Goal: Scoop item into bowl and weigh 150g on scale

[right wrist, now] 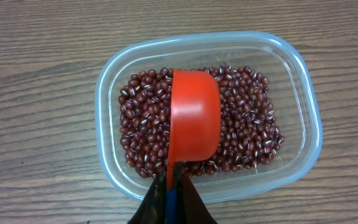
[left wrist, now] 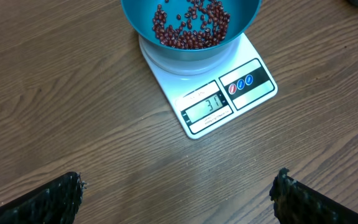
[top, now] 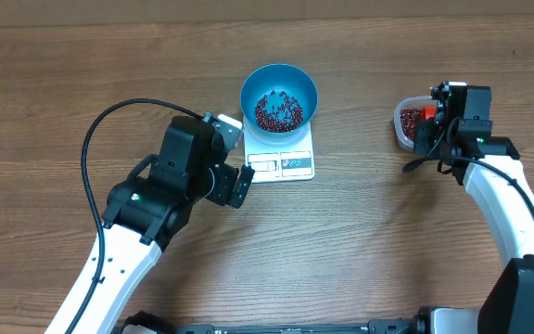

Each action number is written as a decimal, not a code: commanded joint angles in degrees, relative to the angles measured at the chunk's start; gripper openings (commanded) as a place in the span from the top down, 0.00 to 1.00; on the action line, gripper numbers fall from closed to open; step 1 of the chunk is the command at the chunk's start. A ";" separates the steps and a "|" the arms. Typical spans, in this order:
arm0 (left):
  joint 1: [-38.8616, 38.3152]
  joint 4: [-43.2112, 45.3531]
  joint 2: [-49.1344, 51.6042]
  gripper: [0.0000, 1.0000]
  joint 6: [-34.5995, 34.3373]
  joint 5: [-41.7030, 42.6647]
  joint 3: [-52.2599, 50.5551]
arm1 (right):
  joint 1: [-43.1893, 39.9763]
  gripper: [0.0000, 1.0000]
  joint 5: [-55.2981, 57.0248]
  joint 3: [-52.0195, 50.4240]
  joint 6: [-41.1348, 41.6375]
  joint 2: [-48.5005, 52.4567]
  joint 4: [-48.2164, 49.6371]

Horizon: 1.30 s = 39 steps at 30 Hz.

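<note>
The blue bowl (top: 279, 96) stands on the white scale (top: 282, 163) at the table's middle, holding a thin layer of dark red beans (left wrist: 191, 25). The scale's display (left wrist: 206, 106) is lit. My left gripper (top: 234, 182) hovers just left of the scale, open, its fingertips (left wrist: 61, 193) wide apart over bare wood. At the right, my right gripper (right wrist: 174, 180) is shut on the handle of a red scoop (right wrist: 194, 121), which lies bowl-down on the beans (right wrist: 247, 124) in a clear tub (right wrist: 300, 81). No beans show in the scoop.
The clear tub (top: 402, 121) sits at the table's right side, partly under the right arm. A black cable (top: 91, 148) loops from the left arm over the wood.
</note>
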 commanded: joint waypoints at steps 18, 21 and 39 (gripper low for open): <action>-0.15 0.17 0.33 0.00 -0.50 -0.61 -0.24 | -0.15 0.96 10.34 0.09 -8.09 0.13 2.69; -0.15 0.17 0.33 0.00 -0.50 -0.61 -0.24 | -0.15 0.96 10.29 0.09 -9.35 0.37 2.54; -0.15 0.17 0.33 0.00 -0.50 -0.59 -0.24 | -0.15 0.96 -0.98 -0.26 -8.81 4.55 -0.76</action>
